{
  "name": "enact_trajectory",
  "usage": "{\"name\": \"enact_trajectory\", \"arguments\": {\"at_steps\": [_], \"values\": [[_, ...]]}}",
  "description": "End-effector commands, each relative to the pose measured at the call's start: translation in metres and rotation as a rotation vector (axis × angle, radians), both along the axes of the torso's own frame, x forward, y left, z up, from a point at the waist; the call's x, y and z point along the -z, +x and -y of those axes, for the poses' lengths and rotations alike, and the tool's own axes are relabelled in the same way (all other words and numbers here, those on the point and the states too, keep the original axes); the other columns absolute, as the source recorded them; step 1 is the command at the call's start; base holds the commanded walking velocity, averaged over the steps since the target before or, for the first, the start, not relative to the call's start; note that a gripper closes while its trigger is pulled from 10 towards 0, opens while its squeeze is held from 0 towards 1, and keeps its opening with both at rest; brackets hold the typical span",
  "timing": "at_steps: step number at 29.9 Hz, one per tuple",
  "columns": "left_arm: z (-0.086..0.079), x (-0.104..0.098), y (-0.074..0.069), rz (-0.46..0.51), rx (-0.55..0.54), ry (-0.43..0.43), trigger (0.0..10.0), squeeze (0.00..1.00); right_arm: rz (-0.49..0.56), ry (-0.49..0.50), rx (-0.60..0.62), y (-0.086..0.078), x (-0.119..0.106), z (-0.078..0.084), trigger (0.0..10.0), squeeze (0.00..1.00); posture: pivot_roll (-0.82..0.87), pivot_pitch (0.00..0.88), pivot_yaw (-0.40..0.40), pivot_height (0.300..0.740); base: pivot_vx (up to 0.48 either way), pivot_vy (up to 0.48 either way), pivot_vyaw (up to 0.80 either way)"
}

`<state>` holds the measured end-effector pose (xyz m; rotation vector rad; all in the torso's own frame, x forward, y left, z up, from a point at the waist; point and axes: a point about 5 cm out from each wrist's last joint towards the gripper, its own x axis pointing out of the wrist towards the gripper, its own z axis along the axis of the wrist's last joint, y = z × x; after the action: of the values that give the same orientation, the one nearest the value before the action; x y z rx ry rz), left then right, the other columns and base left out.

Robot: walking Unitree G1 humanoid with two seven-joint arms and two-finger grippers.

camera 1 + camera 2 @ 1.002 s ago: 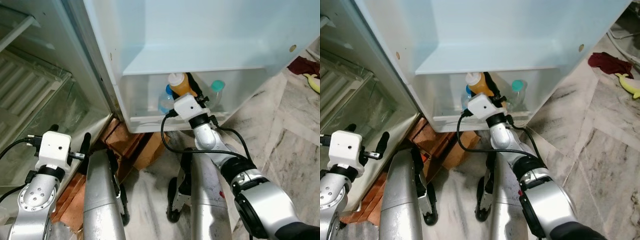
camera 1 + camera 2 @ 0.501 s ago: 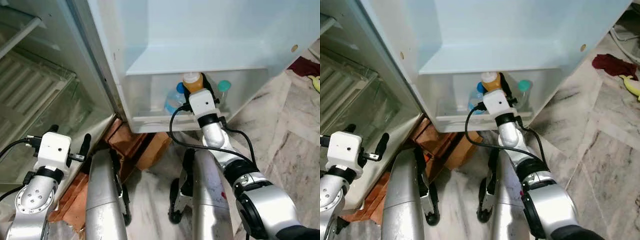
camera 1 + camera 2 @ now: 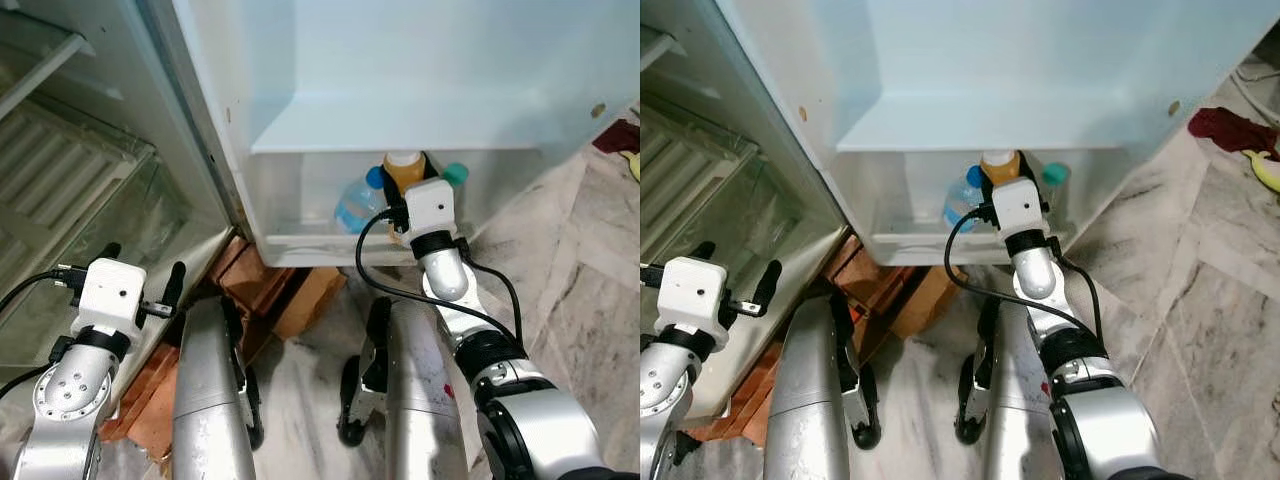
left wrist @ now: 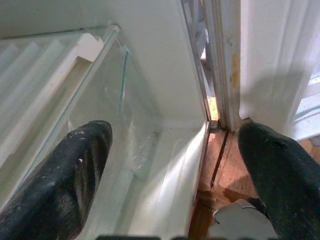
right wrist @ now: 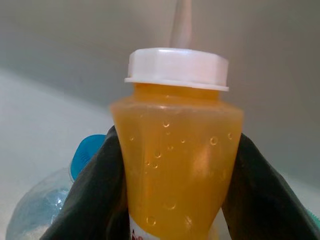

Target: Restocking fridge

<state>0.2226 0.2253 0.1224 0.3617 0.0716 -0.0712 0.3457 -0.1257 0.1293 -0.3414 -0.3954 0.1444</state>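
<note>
Right tool (image 5: 175,200) clamps juice bottle (image 5: 176,150) upright.

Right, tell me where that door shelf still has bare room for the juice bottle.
The door shelf is bare along its left stretch, between its left wall and the blue-capped water bottle. The right end is crowded: the water bottle, the juice bottle held in the right gripper, and a teal-capped bottle stand close together there.

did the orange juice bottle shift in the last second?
Yes. The orange juice bottle, clamped in the right gripper, moved rightward along the door bin, away from the blue-capped bottle, toward the teal-capped bottle.
</note>
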Motion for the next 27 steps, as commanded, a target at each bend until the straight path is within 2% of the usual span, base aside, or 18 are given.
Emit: {"name": "enact_trajectory", "arguments": {"at_steps": [1,2,3,4,6,8,12,14,20,22,24,26,27], "values": [[0.0,0.005,-0.001,-0.019,-0.003,0.002,10.0,0.0,-0.1,-0.115,0.035,-0.01,0.031,0.001,10.0,0.0,0.22,0.337,-0.028,0.515,0.0,0.0,0.0],[0.0,0.004,-0.001,-0.01,-0.008,0.007,10.0,0.0,-0.045,-0.145,-0.01,-0.009,0.023,-0.009,10.0,0.0,0.23,0.339,-0.027,0.515,0.0,0.0,0.0],[0.0,0.004,-0.001,-0.01,-0.008,0.007,10.0,0.0,-0.045,-0.145,-0.01,-0.009,0.023,-0.009,10.0,0.0,0.23,0.339,-0.027,0.515,0.0,0.0,0.0],[-0.001,0.002,0.0,-0.001,-0.012,0.01,10.0,0.0,0.007,-0.199,-0.079,-0.008,0.015,-0.021,10.0,0.0,0.23,0.342,-0.025,0.515,0.0,0.0,0.0],[-0.002,0.0,-0.001,0.002,-0.015,0.012,10.0,0.0,0.052,-0.256,-0.131,-0.008,0.01,-0.031,10.0,0.0,0.23,0.348,-0.022,0.515,0.0,0.0,0.0],[-0.004,-0.002,-0.003,0.009,-0.025,0.021,10.0,0.0,0.145,-0.366,-0.159,-0.007,0.002,-0.042,10.0,0.0,0.25,0.358,-0.02,0.515,0.0,0.0,0.0],[-0.009,-0.005,-0.007,0.018,-0.046,0.039,10.0,0.0,0.225,-0.425,-0.141,-0.004,-0.004,-0.047,10.0,0.0,0.27,0.378,-0.016,0.515,0.0,0.0,0.0],[-0.014,-0.007,-0.009,0.019,-0.062,0.052,10.0,0.0,0.257,-0.502,-0.122,-0.003,-0.001,-0.048,10.0,0.0,0.28,0.389,-0.012,0.515,0.0,0.0,0.0],[-0.016,-0.011,-0.011,0.023,-0.059,0.076,10.0,0.0,0.121,-0.574,-0.051,-0.002,0.023,-0.033,10.0,0.0,0.31,0.399,-0.001,0.515,0.0,0.0,0.0],[-0.016,-0.012,-0.01,0.024,-0.058,0.08,10.0,0.0,0.054,-0.537,-0.008,-0.001,0.028,-0.025,10.0,0.0,0.31,0.398,0.002,0.515,0.0,0.0,0.0],[-0.016,-0.012,-0.01,0.025,-0.058,0.081,10.0,0.0,0.055,-0.557,-0.005,-0.002,0.03,-0.023,10.0,0.0,0.31,0.396,0.004,0.515,0.0,0.0,0.0],[-0.014,-0.011,-0.009,0.026,-0.048,0.082,10.0,0.0,-0.025,-0.518,0.041,-0.003,0.038,-0.012,10.0,0.0,0.31,0.393,0.006,0.515,0.0,0.0,0.0],[-0.014,-0.011,-0.009,0.026,-0.048,0.082,10.0,0.0,-0.025,-0.518,0.041,-0.003,0.038,-0.012,10.0,0.0,0.31,0.393,0.006,0.515,0.0,0.0,0.0]]}}
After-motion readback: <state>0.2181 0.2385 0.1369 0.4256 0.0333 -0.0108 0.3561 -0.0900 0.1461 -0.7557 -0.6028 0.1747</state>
